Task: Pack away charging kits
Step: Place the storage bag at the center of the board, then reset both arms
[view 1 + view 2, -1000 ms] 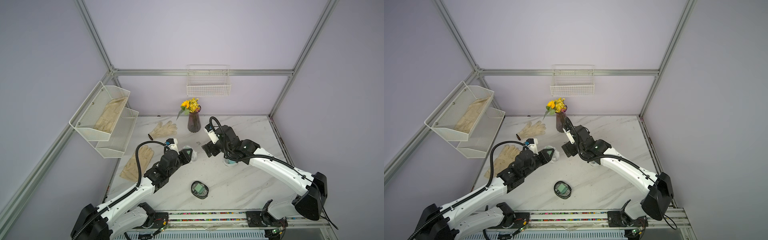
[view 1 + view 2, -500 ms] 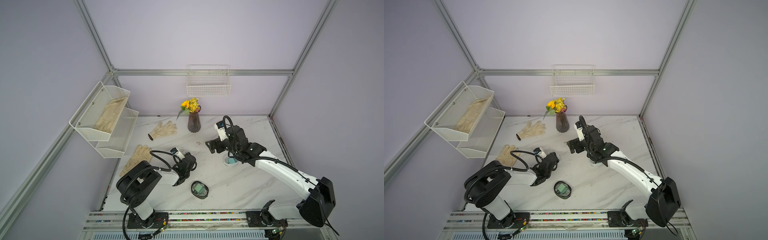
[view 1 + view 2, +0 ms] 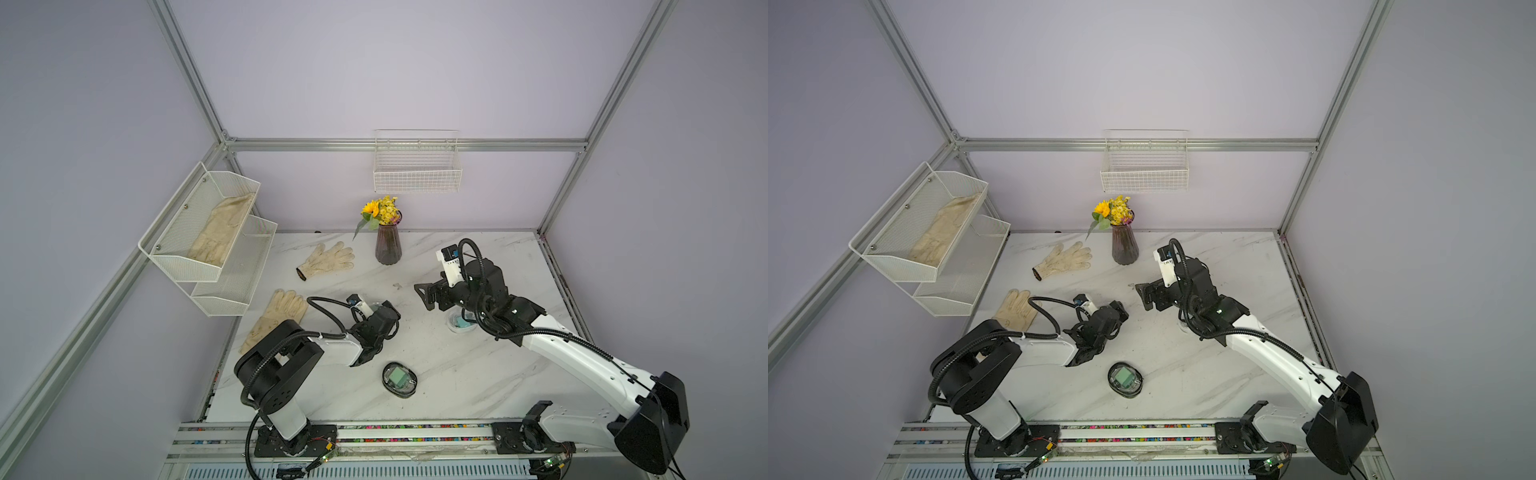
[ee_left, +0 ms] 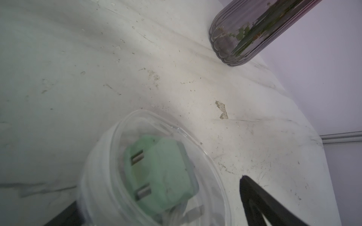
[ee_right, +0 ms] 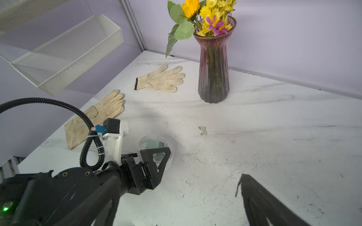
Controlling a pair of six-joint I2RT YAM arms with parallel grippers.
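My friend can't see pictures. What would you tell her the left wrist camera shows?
A clear oval case holding a mint-green plug sits on a scuffed white marble table, between two black jaws standing apart. A purple glass vase stands farther off by the wall.

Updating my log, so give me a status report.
Left tool open, straddling clear case with mint plug inside. Right tool open, empty. Vase apart, not blocking.

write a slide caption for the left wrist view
Left gripper open around a clear oval case holding a mint-green plug adapter on the marble table, vase beyond.
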